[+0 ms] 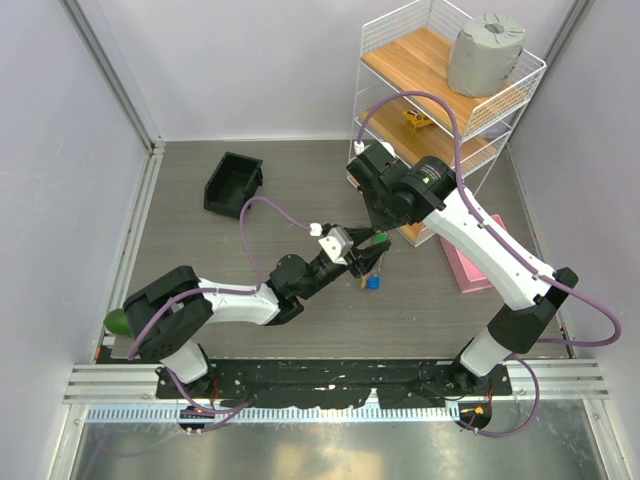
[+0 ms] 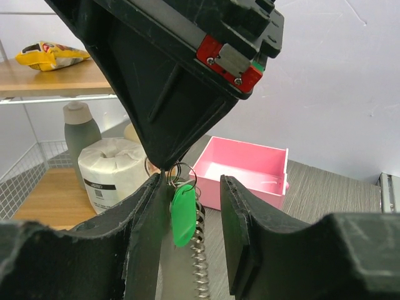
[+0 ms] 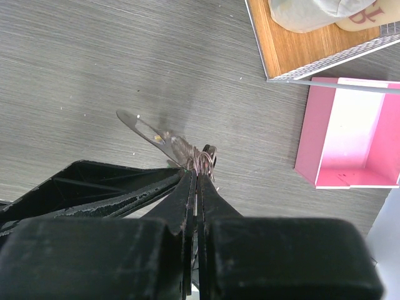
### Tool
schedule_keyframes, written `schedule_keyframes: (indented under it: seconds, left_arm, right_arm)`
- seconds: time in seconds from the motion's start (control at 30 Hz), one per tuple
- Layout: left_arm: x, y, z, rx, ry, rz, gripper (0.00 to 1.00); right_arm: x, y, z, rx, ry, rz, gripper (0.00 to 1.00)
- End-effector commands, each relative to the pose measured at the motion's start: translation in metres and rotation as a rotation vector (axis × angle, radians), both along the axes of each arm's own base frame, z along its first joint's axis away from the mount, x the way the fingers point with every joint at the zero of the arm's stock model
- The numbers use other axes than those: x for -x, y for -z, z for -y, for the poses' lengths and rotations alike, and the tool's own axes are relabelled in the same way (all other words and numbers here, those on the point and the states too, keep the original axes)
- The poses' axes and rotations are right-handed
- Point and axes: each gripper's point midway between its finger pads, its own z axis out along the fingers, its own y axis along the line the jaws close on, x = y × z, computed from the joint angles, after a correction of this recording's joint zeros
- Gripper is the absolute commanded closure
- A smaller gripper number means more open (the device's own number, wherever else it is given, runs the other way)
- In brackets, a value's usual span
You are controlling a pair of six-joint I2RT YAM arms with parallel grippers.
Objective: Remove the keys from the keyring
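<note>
My right gripper (image 1: 376, 232) hangs over the middle of the table, shut on the thin wire rings of the keyring (image 3: 205, 161); its fingers (image 3: 187, 187) are pressed together. The green key (image 2: 183, 214) dangles from the rings (image 2: 178, 172) beside a coiled metal chain (image 2: 200, 250). My left gripper (image 2: 192, 180) is open, with the green key between its fingers, close to the left one. In the top view the left gripper (image 1: 362, 258) sits just below the right one, and the blue key (image 1: 372, 283) hangs beneath. A flat metal piece with a yellow spot (image 3: 150, 131) shows under the rings.
A pink open box (image 1: 470, 265) lies right of the grippers, beside a white wire shelf (image 1: 440, 90) holding a grey roll, a yellow packet and bottles. A black bin (image 1: 233, 183) stands at the back left. A green fruit (image 1: 117, 320) lies at the left edge.
</note>
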Motion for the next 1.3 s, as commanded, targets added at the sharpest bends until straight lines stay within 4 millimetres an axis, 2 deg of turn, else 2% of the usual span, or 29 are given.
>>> schedule_keyframes:
  seconds: [0.0, 0.4, 0.8, 1.03, 1.17, 1.27]
  left_arm:
    - [-0.004, -0.007, 0.003, 0.034, -0.006, -0.010, 0.57]
    - [-0.011, 0.014, 0.003, 0.007, -0.029, -0.064, 0.62]
    - [-0.015, 0.000, 0.004, 0.034, -0.029, -0.046, 0.66]
    - [-0.018, -0.002, 0.005, 0.033, -0.042, -0.046, 0.79]
    - [-0.019, -0.002, 0.002, 0.030, -0.048, -0.043, 1.00]
    - [-0.019, 0.002, 0.000, 0.020, -0.050, -0.049, 1.00]
  right_arm:
    - [0.001, -0.034, 0.004, -0.083, 0.017, 0.081, 0.95]
    - [0.002, -0.040, 0.007, -0.086, 0.022, 0.095, 0.95]
    - [0.007, -0.035, 0.003, -0.106, 0.008, 0.068, 0.95]
    - [0.011, -0.030, 0.002, -0.108, -0.005, 0.047, 0.95]
    - [0.012, -0.030, 0.003, -0.105, -0.004, 0.045, 0.95]
    - [0.012, -0.032, 0.005, -0.094, -0.013, 0.053, 0.95]
